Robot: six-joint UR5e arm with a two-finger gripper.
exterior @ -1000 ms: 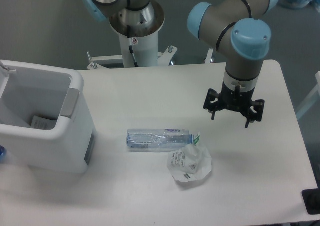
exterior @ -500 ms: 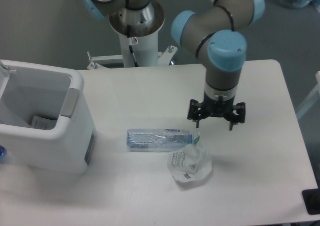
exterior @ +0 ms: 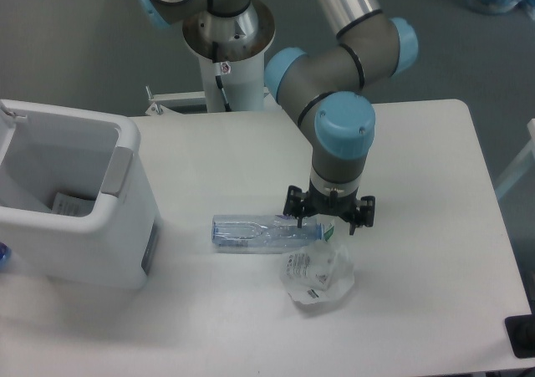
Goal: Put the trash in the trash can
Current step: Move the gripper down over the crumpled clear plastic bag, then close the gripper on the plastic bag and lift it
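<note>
The clear flattened plastic bottle [exterior: 263, 231] with a bluish label lies on its side in the middle of the white table [exterior: 435, 252]. The crumpled white-translucent wrapper [exterior: 317, 274] with dark print lies just right of and below the bottle's cap end. My gripper [exterior: 329, 220] points straight down above the bottle's cap end and the wrapper's top edge, fingers spread open and empty. The white boxy trash can [exterior: 71, 206] with a grey side panel stands at the left edge, open at the top.
A small printed item [exterior: 73, 204] lies inside the trash can. The robot's white base column [exterior: 227, 59] stands behind the table's back edge. A dark object [exterior: 522, 335] sits at the table's front right corner.
My gripper has moved left and toward the front, from over the bare table on the right to above the bottle's cap end. Bottle and wrapper have not moved.
</note>
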